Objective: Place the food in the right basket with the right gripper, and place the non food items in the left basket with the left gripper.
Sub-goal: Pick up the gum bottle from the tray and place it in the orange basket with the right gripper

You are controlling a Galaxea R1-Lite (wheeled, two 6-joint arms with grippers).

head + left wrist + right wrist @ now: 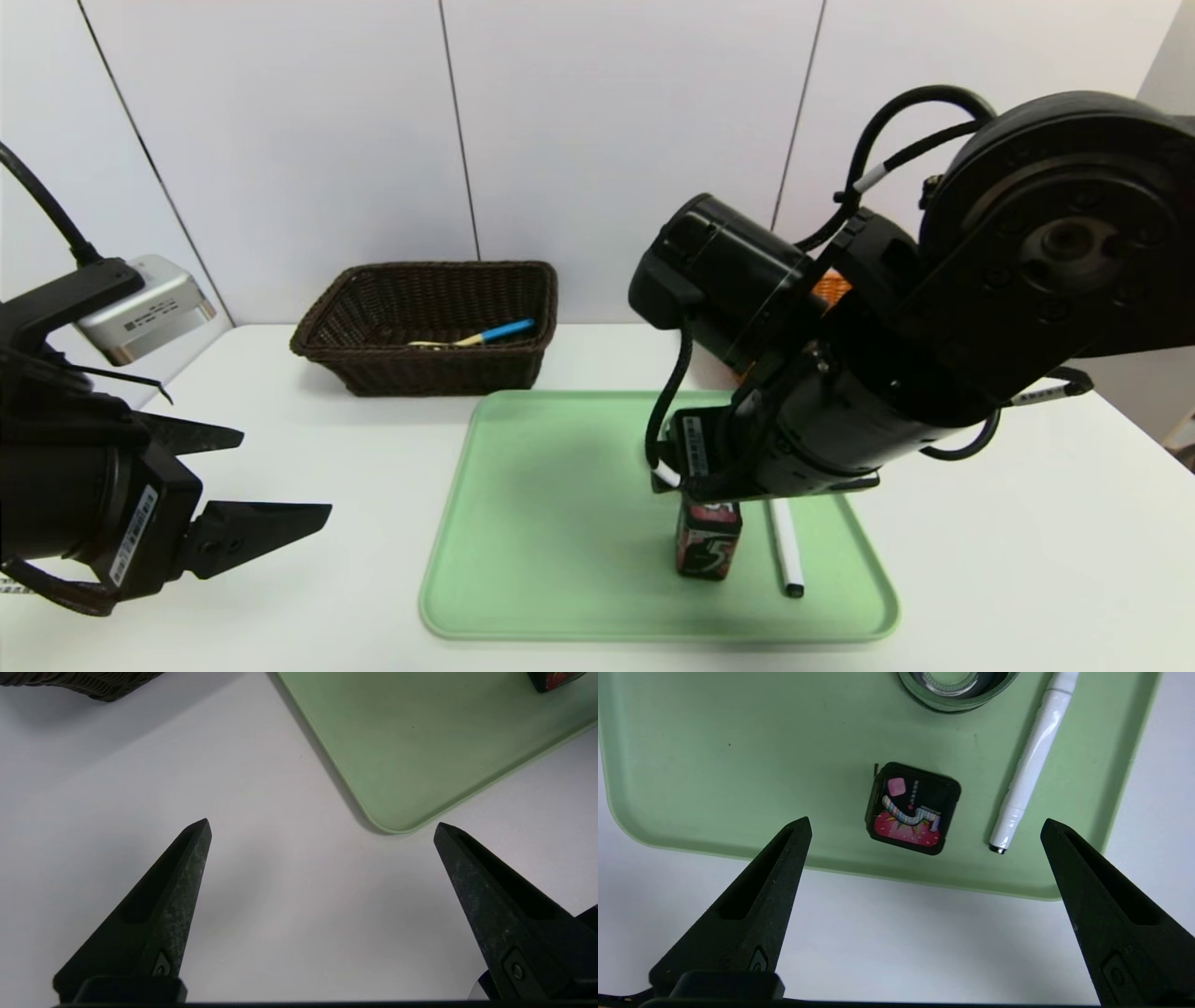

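Right gripper over tray, left gripper beside; marker points robotward.

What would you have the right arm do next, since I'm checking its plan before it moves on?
Probably lower the right gripper a little, keeping it open, around the small black box. The gripper stands open above the green tray, the box shows between its fingers, and its gum-like picture suggests food.
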